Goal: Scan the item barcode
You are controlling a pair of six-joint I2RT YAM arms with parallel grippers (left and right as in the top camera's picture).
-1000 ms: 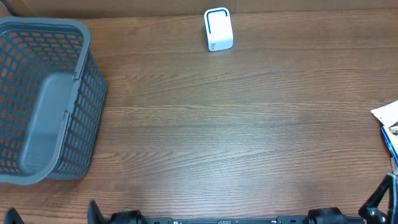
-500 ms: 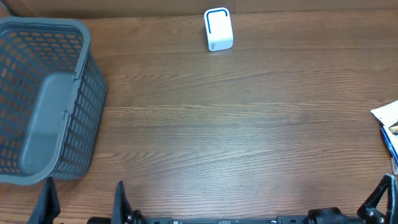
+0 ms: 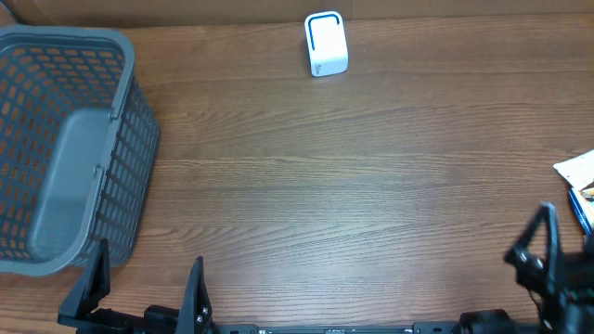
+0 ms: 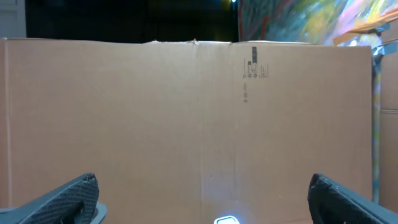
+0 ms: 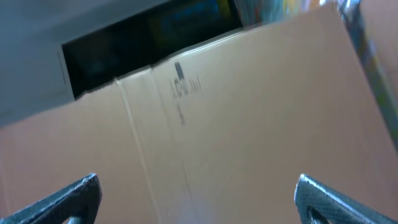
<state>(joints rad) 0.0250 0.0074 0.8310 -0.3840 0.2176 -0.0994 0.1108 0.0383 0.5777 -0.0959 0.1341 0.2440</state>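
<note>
Both the left hand and the right hand gape wide and empty at the counter's near edge, since the white scanner stands far across and the item peeks in at the right edge.

Overhead view, counts only: 1 brown wood-grain table. 1 grey plastic mesh basket at 9 o'clock. 1 white box-shaped barcode scanner w/ blue-outlined window at 12 o'clock. 1 small pile of white and blue paper items at 3 o'clock, cut off by frame edge; exact no. can't be told. 2 black two-finger grippers: left at 7 o'clock, right at 4 o'clock. Wrist views: 1 tan cardboard wall.
</note>
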